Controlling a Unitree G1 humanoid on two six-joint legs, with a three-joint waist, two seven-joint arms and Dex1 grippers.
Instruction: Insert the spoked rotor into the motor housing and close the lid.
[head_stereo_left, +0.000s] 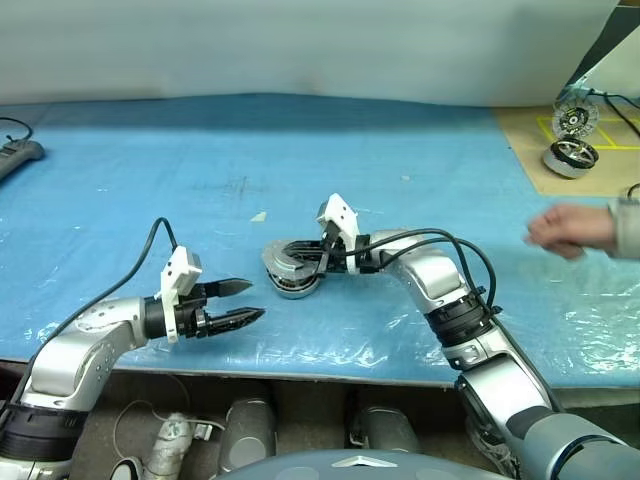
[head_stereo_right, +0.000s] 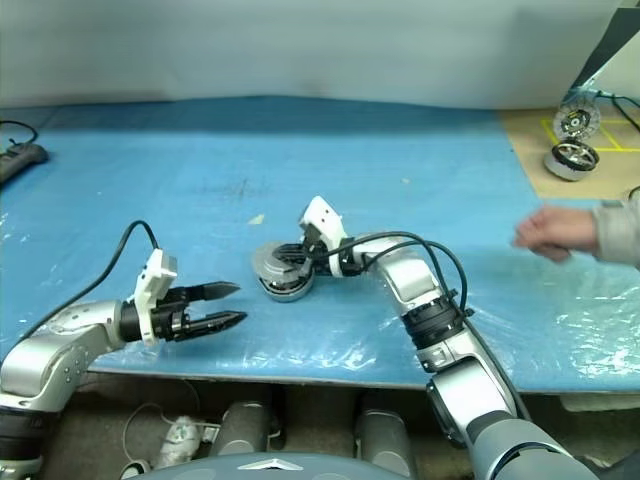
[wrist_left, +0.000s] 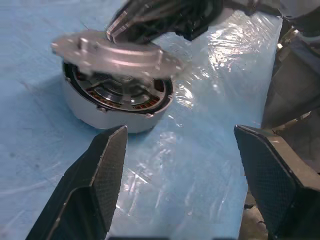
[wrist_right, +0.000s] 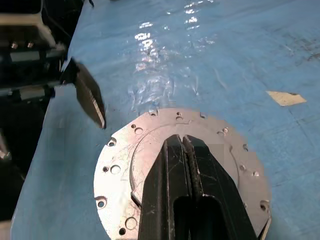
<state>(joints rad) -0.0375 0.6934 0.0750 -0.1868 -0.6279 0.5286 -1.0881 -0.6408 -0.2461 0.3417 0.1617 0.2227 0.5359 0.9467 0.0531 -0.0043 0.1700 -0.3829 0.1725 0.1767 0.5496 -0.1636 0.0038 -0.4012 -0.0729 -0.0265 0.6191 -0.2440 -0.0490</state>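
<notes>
The motor housing (wrist_left: 100, 110) sits on the blue sheet mid-table, with copper windings showing under its rim. The lid (wrist_left: 115, 55) lies tilted over it, smooth grey face up, with a gap left at the near side. My right gripper (wrist_right: 183, 137) is shut, its fingers lying flat on the lid (wrist_right: 120, 165). My left gripper (head_stereo_left: 255, 300) stands open just left of the housing (head_stereo_left: 295, 285), pointing at it with nothing between its fingers. The spoked rotor is hidden from me.
A person's hand (head_stereo_left: 570, 230) moves above the sheet at the right. On a brown board at the back right stand a shiny wheel-like part (head_stereo_left: 575, 120) and a round metal part (head_stereo_left: 570, 157). A dark power strip (head_stereo_left: 15, 155) lies at the far left.
</notes>
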